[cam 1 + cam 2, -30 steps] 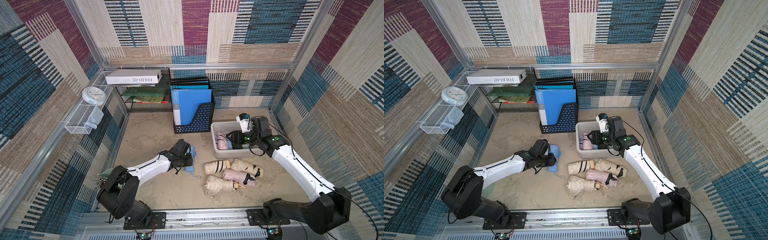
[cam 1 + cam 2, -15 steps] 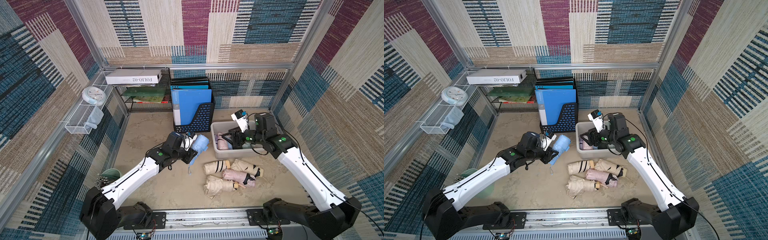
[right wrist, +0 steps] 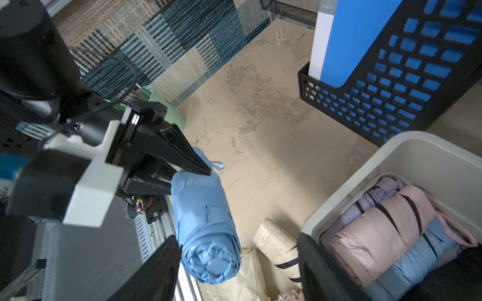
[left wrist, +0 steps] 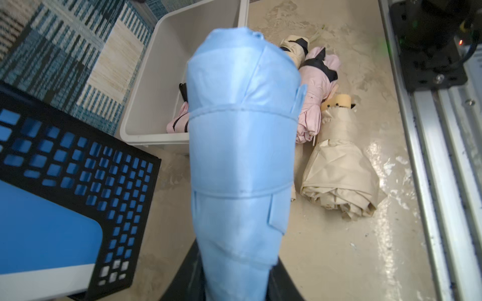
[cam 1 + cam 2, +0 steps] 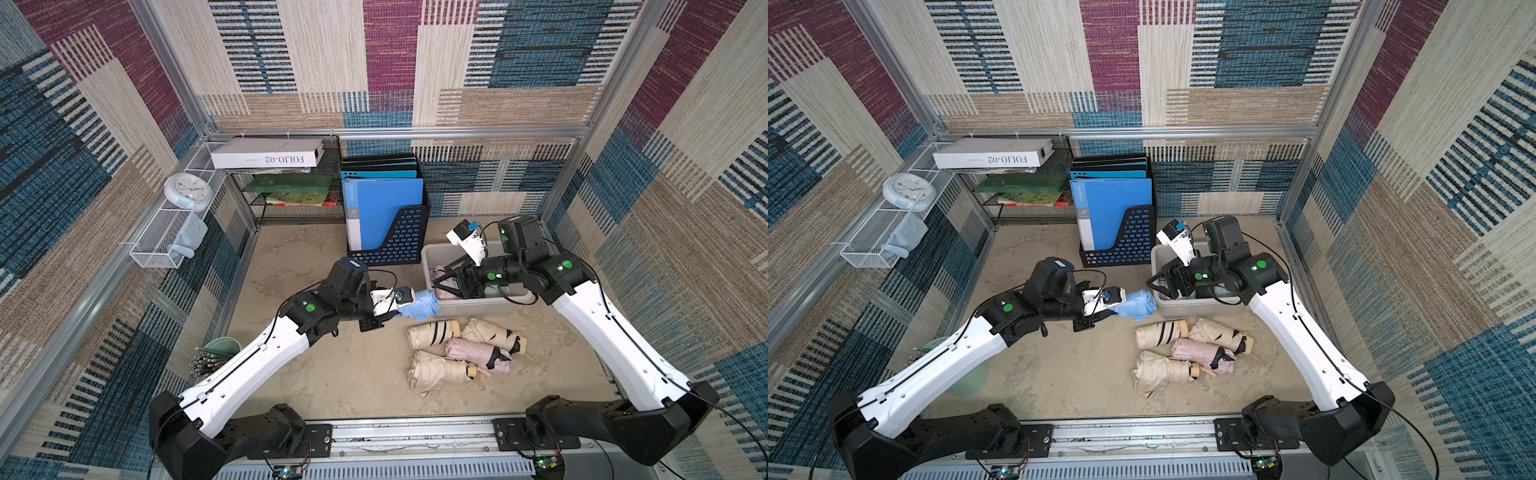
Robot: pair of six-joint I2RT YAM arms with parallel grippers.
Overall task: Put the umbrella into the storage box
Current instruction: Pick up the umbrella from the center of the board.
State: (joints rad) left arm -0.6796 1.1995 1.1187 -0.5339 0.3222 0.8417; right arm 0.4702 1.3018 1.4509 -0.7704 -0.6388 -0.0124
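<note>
Left gripper (image 5: pixel 400 311) pinching blue umbrella (image 5: pixel 422 304) by one end, held level just outside storage box (image 5: pixel 478 308) rim; right gripper (image 5: pixel 438 284) spread wide facing it, likely a handover

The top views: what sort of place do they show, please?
Likely a staged office corner inside a robot test cell: patterned walls on a metal frame, a black file holder, two arms on a rail.

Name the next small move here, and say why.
Probably the left gripper should carry the blue umbrella a little closer to the storage box: it grips the umbrella at the box's near corner, and the right gripper stands open over the box, facing the umbrella's free end, perhaps to take it.
</note>
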